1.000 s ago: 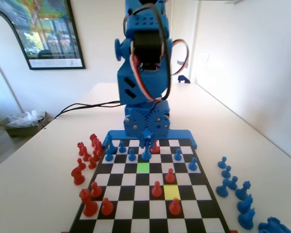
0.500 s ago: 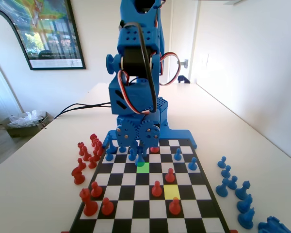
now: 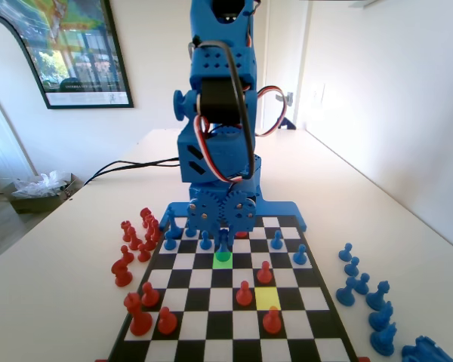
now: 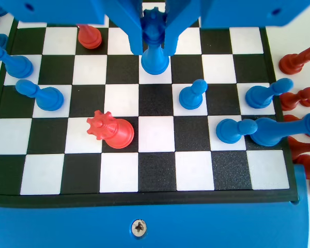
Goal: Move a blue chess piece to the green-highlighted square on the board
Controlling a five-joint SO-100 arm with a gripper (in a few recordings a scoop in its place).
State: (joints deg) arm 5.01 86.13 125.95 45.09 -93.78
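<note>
The slim blue plastic chess piece (image 4: 155, 51) stands upright on the bright green-highlighted square (image 3: 223, 262), its colour visible in the fixed view alone. The blue two-finger gripper (image 4: 155, 31) clamps its knobbed top, seen from the wrist view, over the chequered board (image 4: 155, 194).

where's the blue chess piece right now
In the fixed view the blue chess piece stands on the green-highlighted square, mid-board, between the gripper jaws; a red piece sits to its lower right.
</note>
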